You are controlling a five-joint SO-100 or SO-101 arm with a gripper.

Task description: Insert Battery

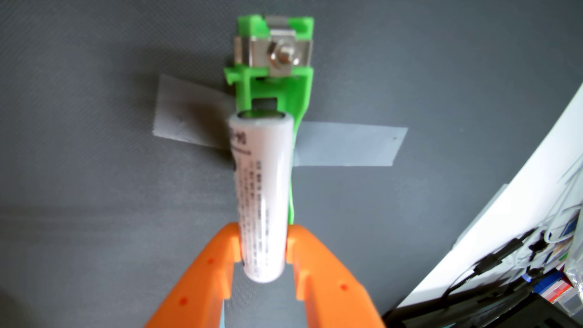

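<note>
Wrist view: the gripper (pixel 264 244) is showing two orange plastic fingers (pixel 202 280), matte and wedge-shaped, each stepping inward at the tip and bearing small red dots.

battery (pixel 263 195): glossy white wrap | holder (pixel 277 85): green plastic, metal clip | tool (pixel 264 249): matt orange plastic

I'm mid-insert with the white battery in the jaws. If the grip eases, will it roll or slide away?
Probably yes. The battery is a smooth, round cylinder with a glossy wrap, so it could slip lengthwise and would likely roll on the flat grey mat. The orange gripper pinches only its near end, so it may pivot. It looks rigid; pushing toward the green holder shouldn't bend it.
</note>
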